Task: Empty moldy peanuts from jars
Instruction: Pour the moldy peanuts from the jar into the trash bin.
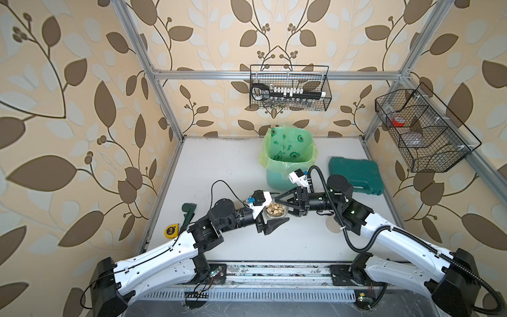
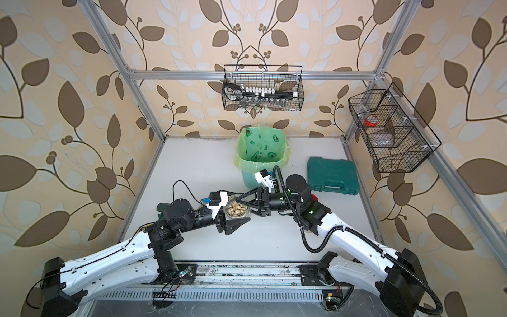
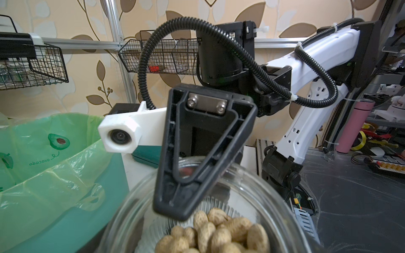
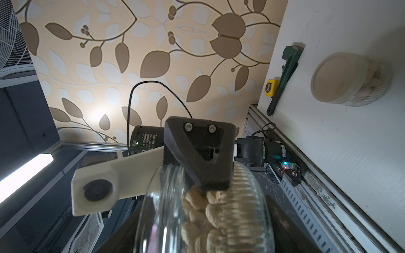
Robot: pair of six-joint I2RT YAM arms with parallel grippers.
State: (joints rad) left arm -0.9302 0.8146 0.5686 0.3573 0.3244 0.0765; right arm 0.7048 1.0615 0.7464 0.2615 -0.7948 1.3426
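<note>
Glass jar, lid off and mouth up, was above the middle of the bench, midway between the left and right edges and nearer the front edge than the back; the peanuts lay heaped inside it. Left gripper reached in from the left edge with its jaws set wide, one on each side of the jar wall, and appeared to pinch the jar. The right gripper met it from the opposite side with one finger at the rim; whether its jaws pressed on the glass or stood just clear could not be told. The jar's base was clear of the bench. Second jar, beige lid on, stood left of the middle, hidden under the left arm in both top views. Bin with its green bag stood toward the back edge, just behind the two grippers.

Step in hand, as judged: a hand-over or joint grip of the opened jar before emptying. The next move called for one secure hold; release by the other gripper; a carry over the bin mouth; then a tilt past level so that the peanuts slid out. The second jar was not yet opened.
</note>
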